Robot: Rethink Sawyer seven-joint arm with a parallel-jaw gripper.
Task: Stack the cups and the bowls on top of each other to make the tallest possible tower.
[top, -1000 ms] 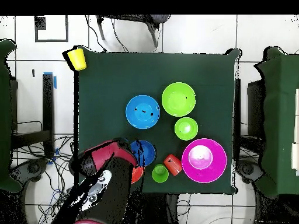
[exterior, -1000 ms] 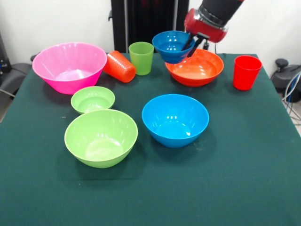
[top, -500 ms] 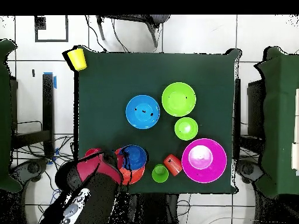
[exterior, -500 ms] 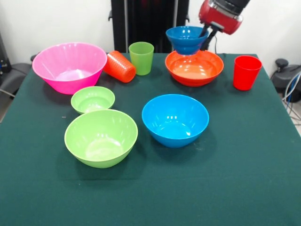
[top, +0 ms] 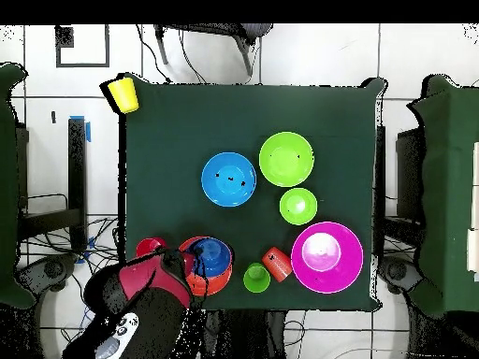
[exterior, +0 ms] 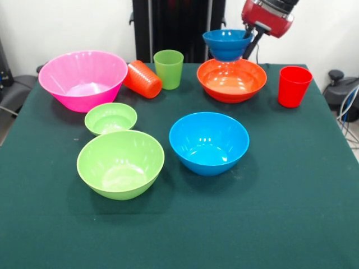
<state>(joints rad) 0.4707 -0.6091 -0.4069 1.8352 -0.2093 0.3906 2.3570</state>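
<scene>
Small dark blue bowl held over the orange base, upper right of front view.

The small glossy dark-blue plastic bowl (exterior: 227,44) hangs above the wide shallow orange plastic bowl (exterior: 231,80), apparently not touching it; the red-and-black gripper (exterior: 251,37) pinches its right rim. Likely light, stiff, slick: a rim hold suits it, though it may tip. Just right stands the red plastic tumbler (exterior: 294,86); large blue plastic bowl (exterior: 208,143) mid-table, huge pink plastic bowl (exterior: 83,79) upper left.
</scene>
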